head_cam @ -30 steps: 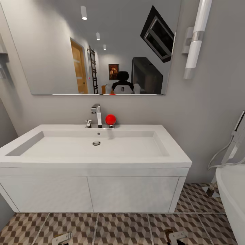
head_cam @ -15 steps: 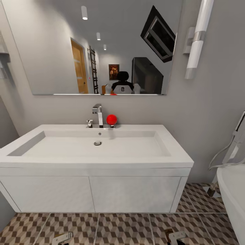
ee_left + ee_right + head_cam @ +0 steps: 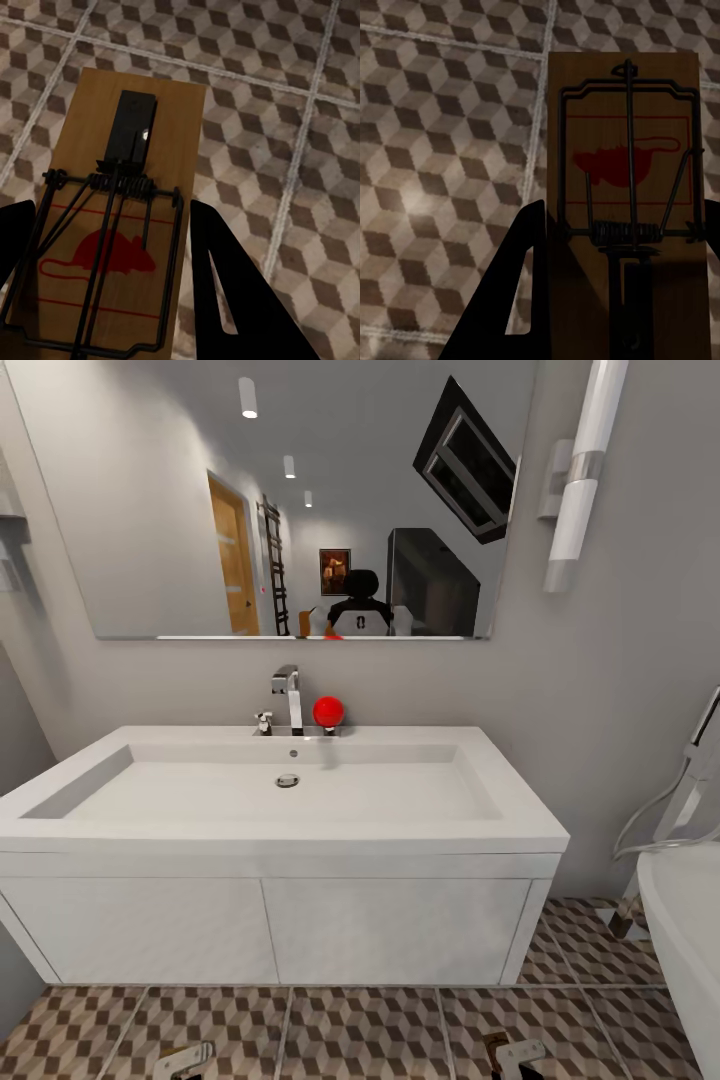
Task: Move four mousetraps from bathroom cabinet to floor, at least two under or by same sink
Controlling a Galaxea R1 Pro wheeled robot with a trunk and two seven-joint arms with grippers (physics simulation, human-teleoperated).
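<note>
Placing step: lower both mousetraps flat on the bathroom floor (image 3: 360, 1030), close before the sink (image 3: 280, 800).
Left gripper (image 3: 105, 247): fingers closed against the left mousetrap (image 3: 120, 217), held over the tiles.
Right gripper (image 3: 622, 247): clamps the right mousetrap (image 3: 626, 217) the same way.
Hidden: height above the tiles is hard to judge; gripper bodies cut off at the head view's lower edge.

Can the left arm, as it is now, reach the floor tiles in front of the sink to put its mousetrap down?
Probably yes. The left gripper holds a mousetrap above the bathroom floor, and nothing lies between them. The sink stands just ahead.
</note>
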